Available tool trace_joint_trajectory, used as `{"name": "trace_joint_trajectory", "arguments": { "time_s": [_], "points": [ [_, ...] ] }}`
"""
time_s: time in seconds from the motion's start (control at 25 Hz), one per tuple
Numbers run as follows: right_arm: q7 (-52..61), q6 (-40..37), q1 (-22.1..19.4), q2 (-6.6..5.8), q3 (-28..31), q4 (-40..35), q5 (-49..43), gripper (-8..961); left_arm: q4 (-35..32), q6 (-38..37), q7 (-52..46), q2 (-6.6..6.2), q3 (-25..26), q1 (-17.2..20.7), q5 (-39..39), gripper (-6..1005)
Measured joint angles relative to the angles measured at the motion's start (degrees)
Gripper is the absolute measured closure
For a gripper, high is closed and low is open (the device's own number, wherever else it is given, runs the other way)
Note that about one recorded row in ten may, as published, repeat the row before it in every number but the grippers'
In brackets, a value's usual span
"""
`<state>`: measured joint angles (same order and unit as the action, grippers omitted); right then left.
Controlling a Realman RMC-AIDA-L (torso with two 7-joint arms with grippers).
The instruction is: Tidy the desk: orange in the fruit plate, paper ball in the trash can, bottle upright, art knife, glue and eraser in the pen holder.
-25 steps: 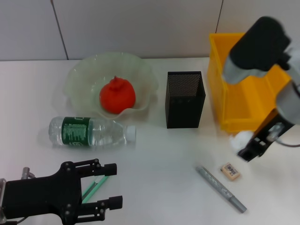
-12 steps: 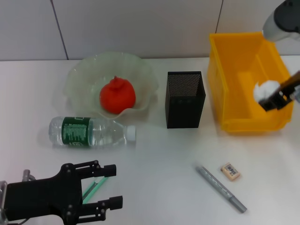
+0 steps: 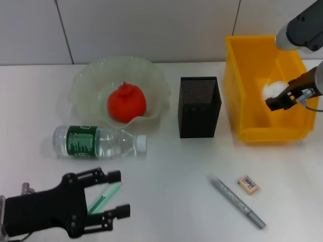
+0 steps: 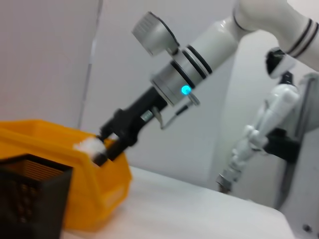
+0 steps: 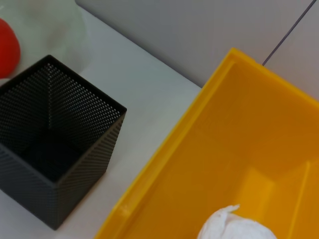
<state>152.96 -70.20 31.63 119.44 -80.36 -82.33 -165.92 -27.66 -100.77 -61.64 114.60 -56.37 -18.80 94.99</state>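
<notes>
Paper ball [image 3: 273, 89] hangs over the yellow bin [image 3: 242, 101], pinched in the right hand [image 3: 279, 102]; orange [image 3: 126, 103] plated; bottle [image 3: 98, 141], eraser [image 3: 248, 184] wait; left hand [image 3: 115, 194] open, empty.

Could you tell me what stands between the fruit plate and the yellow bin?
The black mesh pen holder stands between the fruit plate and the yellow bin, upright and seemingly empty; the head view shows it.

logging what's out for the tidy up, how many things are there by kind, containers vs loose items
containers: 3, fruit plate, pen holder, yellow bin
loose items: 6, orange, bottle, paper ball, eraser, grey glue stick, green art knife
total: 9
</notes>
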Motion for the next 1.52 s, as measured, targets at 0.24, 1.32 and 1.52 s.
{"name": "trace_joint_trajectory", "arguments": {
  "time_s": [0.24, 1.32, 1.52],
  "points": [
    [0.10, -0.65, -0.08, 0.05, 0.44, -1.10, 0.00, 235, -0.40, 0.05, -0.79, 0.60, 3.79, 0.85, 0.13, 242],
    [0.00, -35.63, 6.87, -0.13, 0.69, -5.55, 10.83, 126, -1.39, -0.61, -4.37, -0.08, 3.38, -2.14, 8.55, 219],
    [-0.77, -32.32, 6.92, -0.16, 0.52, -1.33, 13.55, 126, -1.39, -0.61, -4.78, -0.47, 3.40, -2.97, 9.30, 220]
  ]
}}
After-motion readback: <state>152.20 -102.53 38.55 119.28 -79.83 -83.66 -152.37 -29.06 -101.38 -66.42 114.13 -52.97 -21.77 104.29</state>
